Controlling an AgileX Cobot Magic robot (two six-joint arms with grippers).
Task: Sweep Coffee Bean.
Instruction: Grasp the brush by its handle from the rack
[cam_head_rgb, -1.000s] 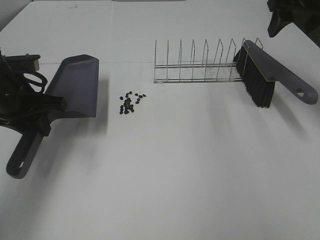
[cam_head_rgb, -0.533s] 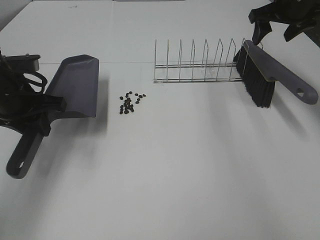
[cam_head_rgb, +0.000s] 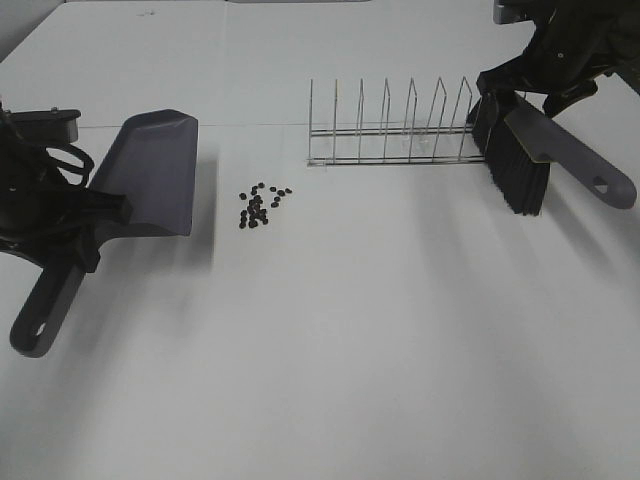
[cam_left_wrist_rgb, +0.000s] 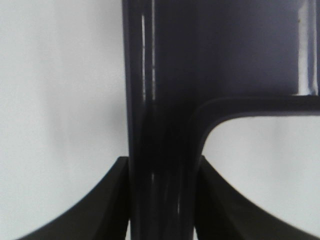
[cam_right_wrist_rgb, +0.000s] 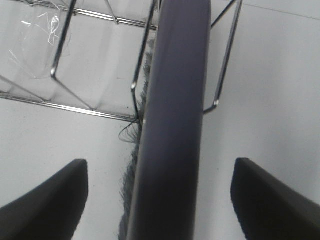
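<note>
White table (cam_head_rgb: 350, 350) carried the coffee bean (cam_head_rgb: 262, 205) cluster toward its left edge, near the lip of the dustpan (cam_head_rgb: 150, 175); the left pincer (cam_left_wrist_rgb: 162, 200) was clenched on that dustpan's handle. Toward the far right corner, the right pincer (cam_right_wrist_rgb: 160, 200) hung released astride the brush (cam_head_rgb: 540, 145).

No readable text, labels, brands or numbers in any of my views. Nothing is printed on the grey plastic dustpan (cam_head_rgb: 150, 180), the grey-backed black-bristled brush (cam_head_rgb: 538, 140), the silver wire rack (cam_head_rgb: 385, 159) or the plain white counter (cam_head_rgb: 380, 340).
</note>
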